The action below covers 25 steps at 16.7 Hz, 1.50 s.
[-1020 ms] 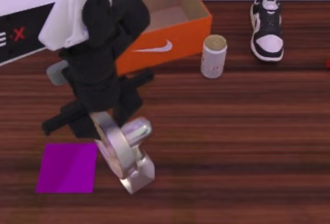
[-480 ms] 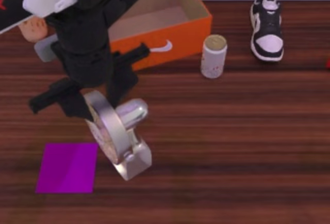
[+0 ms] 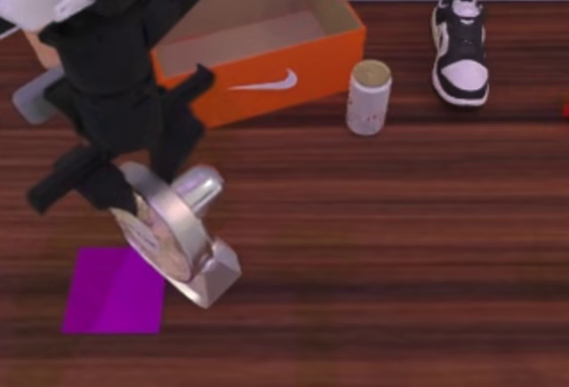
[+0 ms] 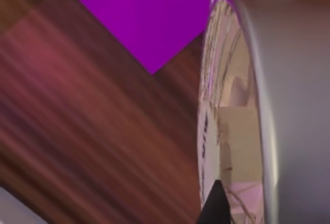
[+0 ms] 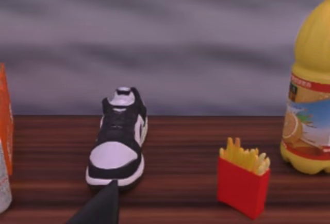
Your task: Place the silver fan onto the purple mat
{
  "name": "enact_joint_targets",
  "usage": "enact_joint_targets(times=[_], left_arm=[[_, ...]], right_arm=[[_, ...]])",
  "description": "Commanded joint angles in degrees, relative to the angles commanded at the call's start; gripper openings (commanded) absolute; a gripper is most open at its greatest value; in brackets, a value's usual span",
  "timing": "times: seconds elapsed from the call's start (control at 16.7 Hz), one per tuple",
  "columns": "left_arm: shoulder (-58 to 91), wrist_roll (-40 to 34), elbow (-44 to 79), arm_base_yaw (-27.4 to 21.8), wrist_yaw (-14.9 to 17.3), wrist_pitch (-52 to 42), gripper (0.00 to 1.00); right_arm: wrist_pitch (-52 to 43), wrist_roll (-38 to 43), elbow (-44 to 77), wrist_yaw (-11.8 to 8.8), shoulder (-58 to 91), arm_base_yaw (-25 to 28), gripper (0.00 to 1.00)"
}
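Since the earlier frame, the silver fan (image 3: 173, 231) has been carried leftward by the left gripper (image 3: 124, 193), which is clamped on its disc head, so that the head now overlaps the right edge of the purple mat (image 3: 111, 291). The mat's centre lies left of the fan, which is held tilted, base pointing away from the mat. The right gripper cannot be judged; it is parked off to the mat's far right.

Small shiny silver desk fan (image 3: 173, 231) with round disc head, speckled pinkish face, cylindrical motor housing and blocky base: tilted, in the lower left of the top view, head edge overlapping the mat's right side as seen from above. Flat thin bright purple square mat (image 3: 107, 291): lying flat on the wood near the lower left corner, plain and glossy.
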Motion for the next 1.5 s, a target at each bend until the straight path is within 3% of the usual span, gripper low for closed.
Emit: enact_joint_targets(times=[0.36, 0.54, 0.96, 1.5], left_arm=[[-7.28, -22.47, -7.49, 7.59, 0.04, -0.29, 0.00], [-10.41, -29.60, -10.56, 10.52, 0.07, -0.09, 0.00], [-11.15, -31.17, -11.45, 11.11, 0.09, 0.23, 0.00], [-10.40, -31.21, -18.37, 11.55, 0.09, 7.97, 0.00]], right_arm=[[0.00, 0.00, 0.00, 0.00, 0.00, 0.00, 1.00], [0.00, 0.00, 0.00, 0.00, 0.00, 0.00, 1.00], [0.00, 0.00, 0.00, 0.00, 0.00, 0.00, 1.00], [0.00, 0.00, 0.00, 0.00, 0.00, 0.00, 1.00]])
